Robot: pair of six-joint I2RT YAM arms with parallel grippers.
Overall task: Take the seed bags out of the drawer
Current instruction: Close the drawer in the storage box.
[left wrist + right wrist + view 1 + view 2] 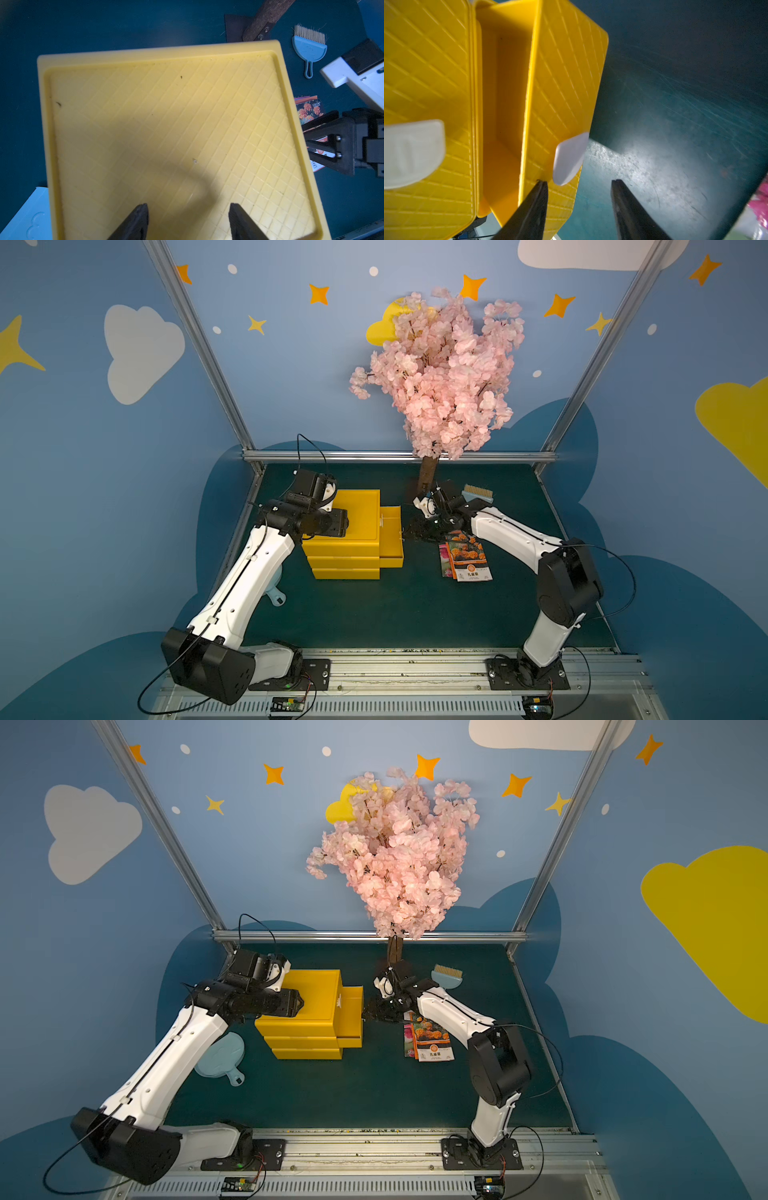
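Observation:
The drawer (391, 543) (352, 1019) stands pulled out from the middle of the yellow three-drawer cube (357, 506). In the right wrist view the part of its inside (504, 104) that shows is bare. The seed bags (466, 558) (429, 1040) (309, 108) lie stacked on the green mat, right of the cube. My right gripper (409, 532) (579, 182) is open at the drawer's front, one fingertip (543, 184) against its upper edge beside the white handle tab (569, 158). Over the cube's lid (166, 124) my left gripper (343, 524) (188, 209) is open and holds nothing.
A light-blue brush (478, 493) (309, 45) lies behind my right arm. The trunk (427, 477) of a pink blossom tree stands at the back middle. On the mat left of the cube a light-blue dustpan (220, 1056) lies partly under my left arm.

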